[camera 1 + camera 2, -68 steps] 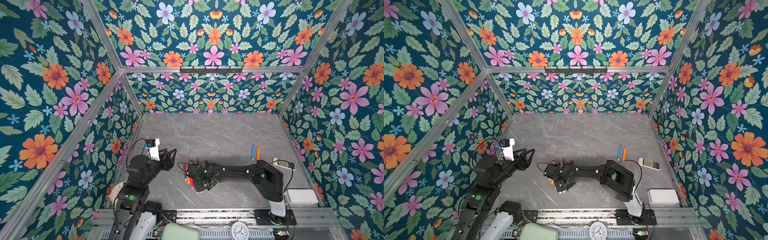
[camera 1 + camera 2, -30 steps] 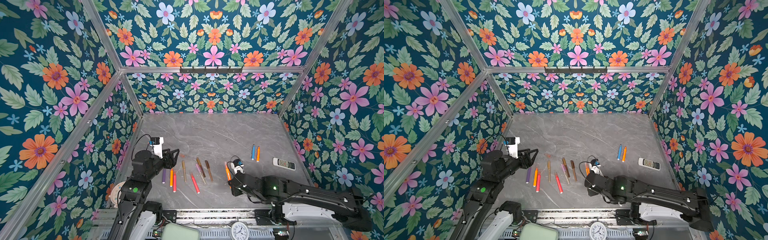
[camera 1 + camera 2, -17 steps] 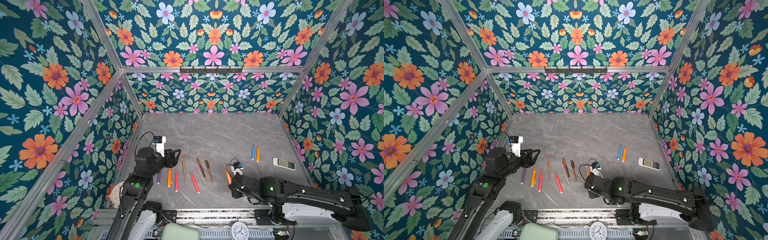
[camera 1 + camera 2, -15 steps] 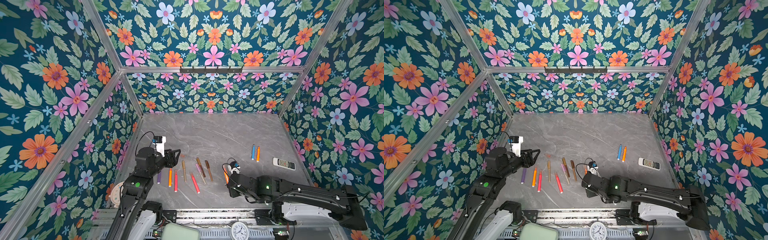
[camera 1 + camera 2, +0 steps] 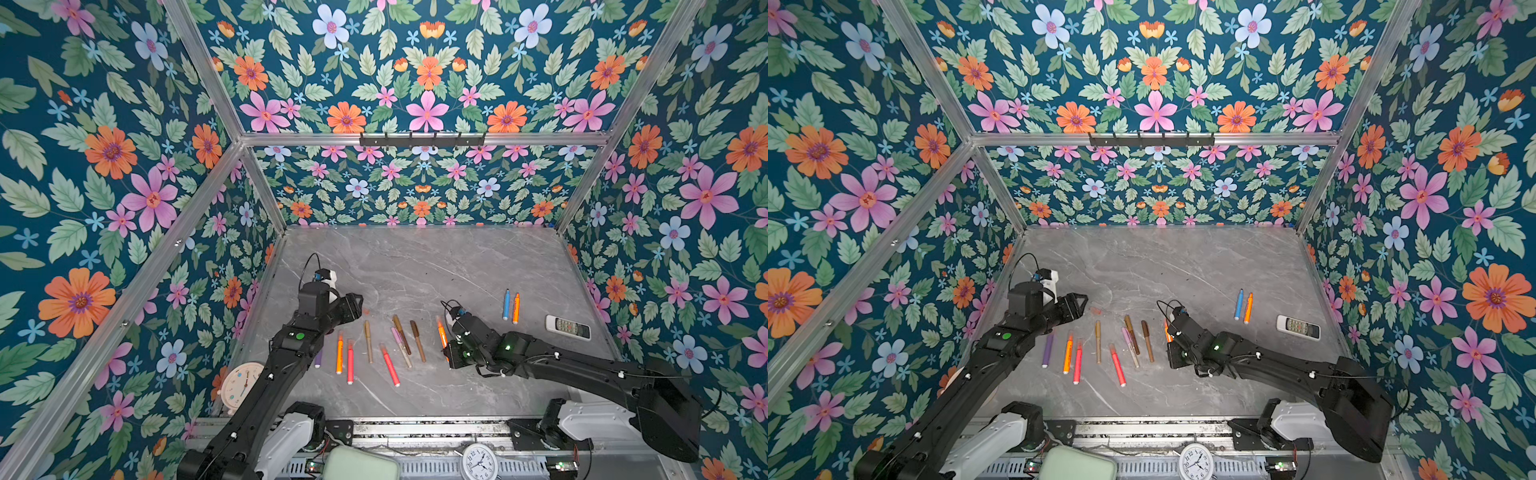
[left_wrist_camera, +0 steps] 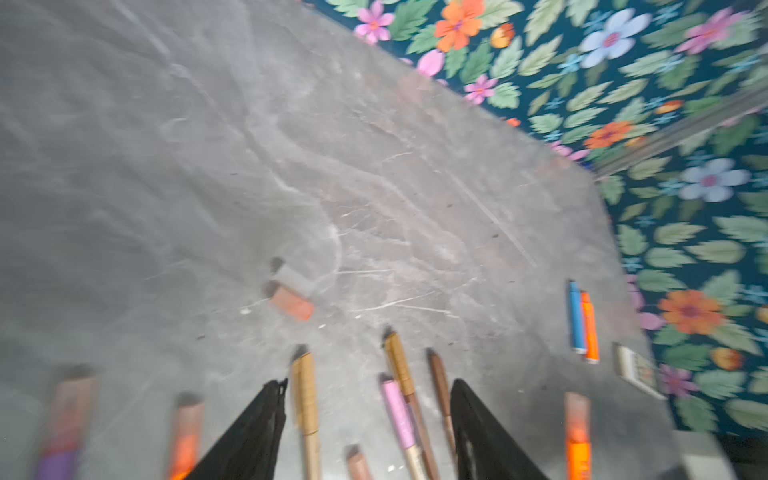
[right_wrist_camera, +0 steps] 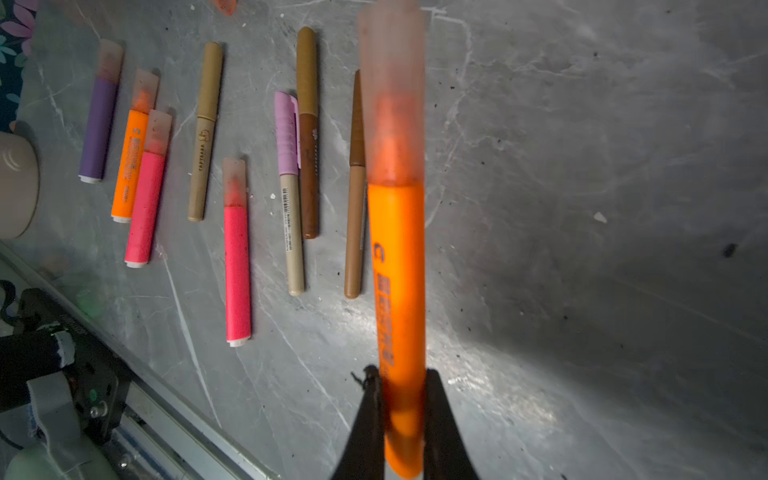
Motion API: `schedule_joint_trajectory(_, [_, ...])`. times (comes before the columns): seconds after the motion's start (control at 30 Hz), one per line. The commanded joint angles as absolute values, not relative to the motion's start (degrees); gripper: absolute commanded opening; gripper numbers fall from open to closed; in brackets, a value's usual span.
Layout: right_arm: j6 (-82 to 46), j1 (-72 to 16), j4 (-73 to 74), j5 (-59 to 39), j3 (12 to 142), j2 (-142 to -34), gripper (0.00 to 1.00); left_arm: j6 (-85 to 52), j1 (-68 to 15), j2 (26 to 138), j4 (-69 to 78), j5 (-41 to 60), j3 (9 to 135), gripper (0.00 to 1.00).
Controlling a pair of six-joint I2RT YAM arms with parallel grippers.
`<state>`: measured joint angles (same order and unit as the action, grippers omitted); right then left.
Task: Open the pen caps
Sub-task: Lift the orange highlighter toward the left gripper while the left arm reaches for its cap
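One orange pen (image 5: 443, 340), cap (image 5: 439, 322) up-frame, is clamped in my right jaws; my open left jaws stand leftward.

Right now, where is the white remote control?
In both top views the white remote control lies near the right edge of the table, just right of the blue pen and the orange pen beside it.

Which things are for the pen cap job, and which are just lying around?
For the job: the held orange pen, its cap, pens in the row, loose caps.
Just lying about: white remote, beige clock, white clock.
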<state>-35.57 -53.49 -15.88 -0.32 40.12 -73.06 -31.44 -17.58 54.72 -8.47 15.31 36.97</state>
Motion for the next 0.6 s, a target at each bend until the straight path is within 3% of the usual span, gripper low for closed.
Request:
schedule_joint_trajectory(0.0, [-32.25, -53.51, -11.47, -2.04, 39.63, -72.73, 0.0, -35.47, -24.53, 58.16, 11.73, 17.92, 37.78, 0.65])
schedule_joint_trajectory(0.17, [-32.07, -53.15, -10.18, -0.77, 36.06, -65.71, 0.0, -30.29, -36.22, 69.71, 8.46, 11.58, 48.68, 0.65])
schedule_joint_trajectory(0.57, [-28.9, -50.05, -17.3, 2.2, 35.56, -56.52, 0.0, -29.46, -40.82, 80.48, 12.57, 16.46, 52.92, 0.63])
